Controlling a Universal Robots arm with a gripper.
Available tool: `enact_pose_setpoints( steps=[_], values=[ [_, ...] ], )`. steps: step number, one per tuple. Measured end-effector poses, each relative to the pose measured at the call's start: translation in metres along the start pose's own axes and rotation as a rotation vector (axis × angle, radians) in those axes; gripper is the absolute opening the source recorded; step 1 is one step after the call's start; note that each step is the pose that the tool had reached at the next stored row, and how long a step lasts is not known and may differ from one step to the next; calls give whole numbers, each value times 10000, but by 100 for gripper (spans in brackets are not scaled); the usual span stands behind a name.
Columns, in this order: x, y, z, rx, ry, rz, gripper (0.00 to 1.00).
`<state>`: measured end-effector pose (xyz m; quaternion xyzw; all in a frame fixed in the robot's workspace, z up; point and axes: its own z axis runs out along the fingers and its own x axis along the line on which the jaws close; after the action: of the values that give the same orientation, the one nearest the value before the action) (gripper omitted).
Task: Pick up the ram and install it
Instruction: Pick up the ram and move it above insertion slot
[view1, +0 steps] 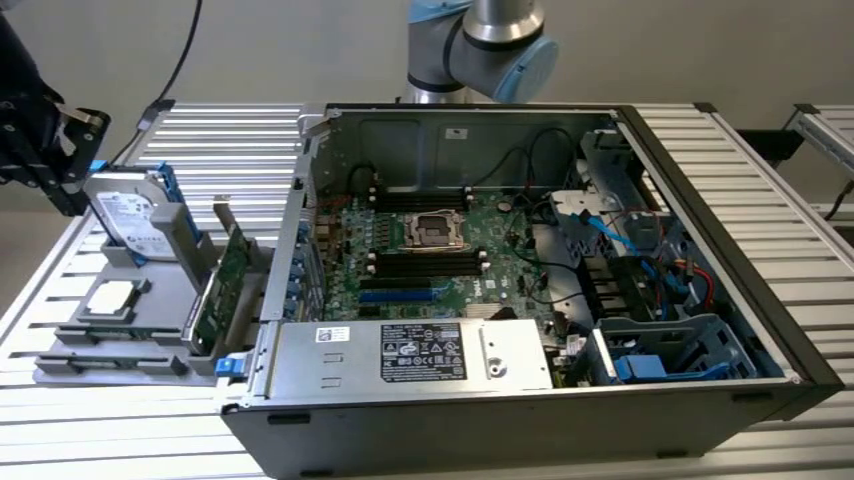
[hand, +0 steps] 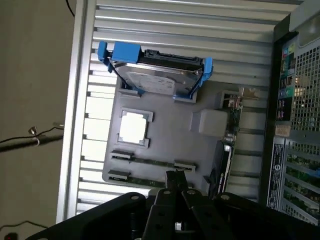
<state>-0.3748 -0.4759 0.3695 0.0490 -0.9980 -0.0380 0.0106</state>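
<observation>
Gripper (hand: 176, 175) hangs over one edge of a gray holder (hand: 170, 142). Its fingertips look pressed together, with nothing pinched between them. Ram (hand: 150, 161) lies on its edge in the holder's clips, just beside the gripper tips. A second thin stick (hand: 132, 178) runs parallel next to it, one end passing under the gripper.

Exterior view: the holder (view1: 160, 325) sits on the slatted metal worktop (view1: 80, 435) at the exterior view's left, beside an open computer case (view1: 794, 340). Ram (view1: 114, 347) is at the lower left of the frame, along the holder's front edge, well apart from the case.

Also on the holder:
- a hard drive (view1: 127, 215) upright in a blue cradle (view1: 164, 185)
- a square processor (view1: 111, 298) lying flat in its recess
- an expansion card (view1: 227, 275) standing on edge on the side nearest the case

Motherboard (view1: 400, 250) lies exposed inside the case, with black memory slots on either side of the central socket. Arm (view1: 481, 40) shows at top centre of the frame, behind the case.
</observation>
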Motion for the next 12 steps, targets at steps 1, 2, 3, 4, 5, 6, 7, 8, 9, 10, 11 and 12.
enact_pose_setpoints(
  steps=[1,2,3,4,5,6,7,8,9,10,11,12],
  values=[
    [0,0,1,3,15,-190,11],
    [0,0,2,6,28,-374,11],
    [0,0,2,9,42,-554,11],
    [0,0,3,13,56,-733,11],
    [0,0,4,16,70,-913,11],
    [0,0,5,19,84,-1091,11],
    [0,-1,8,22,98,-1277,11],
    [0,-1,12,26,112,-1450,11],
    [-1,-1,17,29,127,-1635,11],
    [-1,-2,22,33,143,-1826,11],
    [-1,-2,29,35,154,-2004,11],
    [-1,-3,35,39,169,-2183,11]
  ],
)
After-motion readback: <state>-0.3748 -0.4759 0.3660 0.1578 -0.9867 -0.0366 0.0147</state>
